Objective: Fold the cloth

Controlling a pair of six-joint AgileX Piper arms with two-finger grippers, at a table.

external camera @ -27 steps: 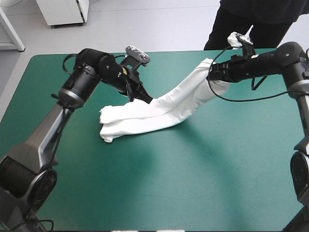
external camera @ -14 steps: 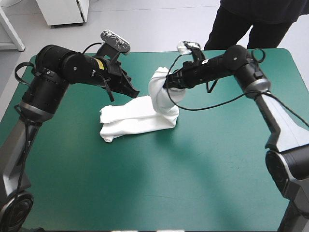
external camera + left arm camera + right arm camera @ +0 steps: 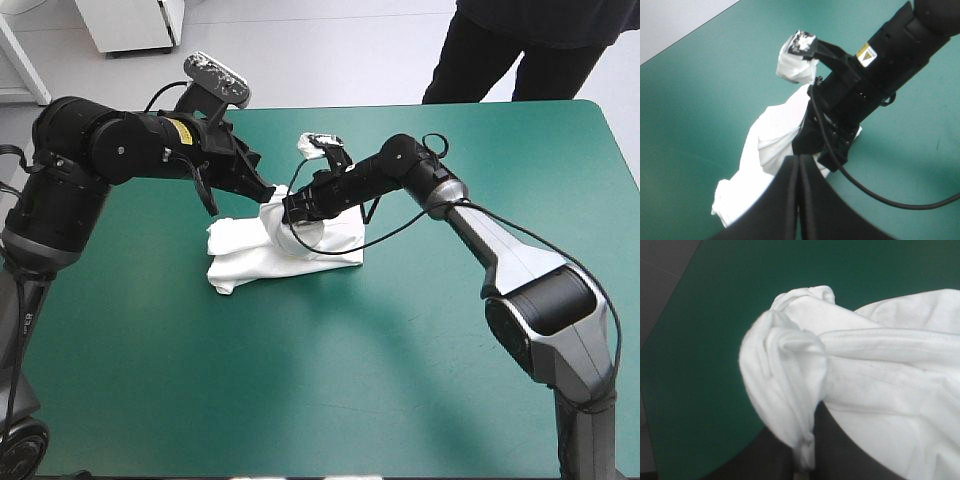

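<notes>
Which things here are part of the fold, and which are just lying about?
In the job: the T-shirt, a part-folded bundle; the right gripper, shut on it; the left gripper, shut, well above the bundle.
Just lying about: nothing I can see; only the teal-green table.

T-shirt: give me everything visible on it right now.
The T-shirt is white, soft, creased fabric, a long folded bundle lying on the teal-green table, left of centre. Its right end is raised and doubled back over the bundle, a stitched hem showing, bunched in the right gripper, jaws shut on it. The left gripper, jaws shut, points at the bundle's far edge; it is well above it, not touching.
</notes>
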